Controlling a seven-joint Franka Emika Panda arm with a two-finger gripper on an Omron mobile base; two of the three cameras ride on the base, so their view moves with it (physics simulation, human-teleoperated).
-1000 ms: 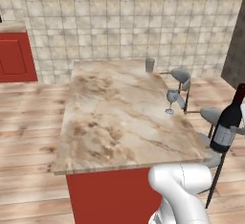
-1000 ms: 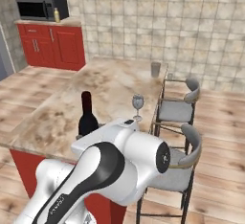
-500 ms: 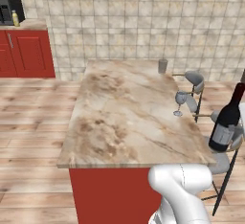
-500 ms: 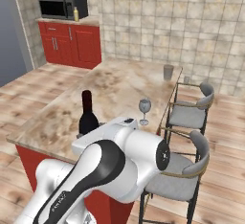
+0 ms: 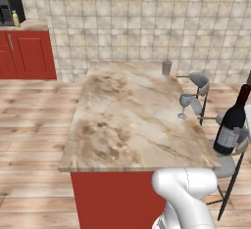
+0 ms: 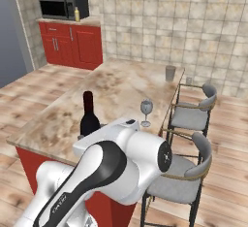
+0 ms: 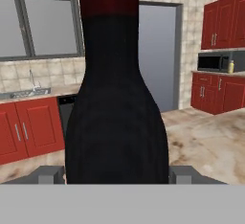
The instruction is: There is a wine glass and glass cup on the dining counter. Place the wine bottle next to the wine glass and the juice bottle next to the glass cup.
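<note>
Claw (image 7: 117, 175) apparently grips wine bottle (image 7: 116, 117) upright.

The hand (image 7: 117, 175) is closed around the wine bottle (image 7: 115, 122), holding it upright.

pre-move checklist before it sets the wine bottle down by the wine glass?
1. Bottle in claw: ok. Wine bottle sits between the claw fingertips in the hand view.
2. Bottle upright: ok, neck up in both base views.
3. Bottle over the dining counter: cannot tell. Left base view puts it off the right edge; right base view puts it over the top.
4. Wine glass standing: ok, upright near the right edge.
5. Bare top beside the glass: ok.
6. Glass cup out of the way: ok, at the far end.
</note>
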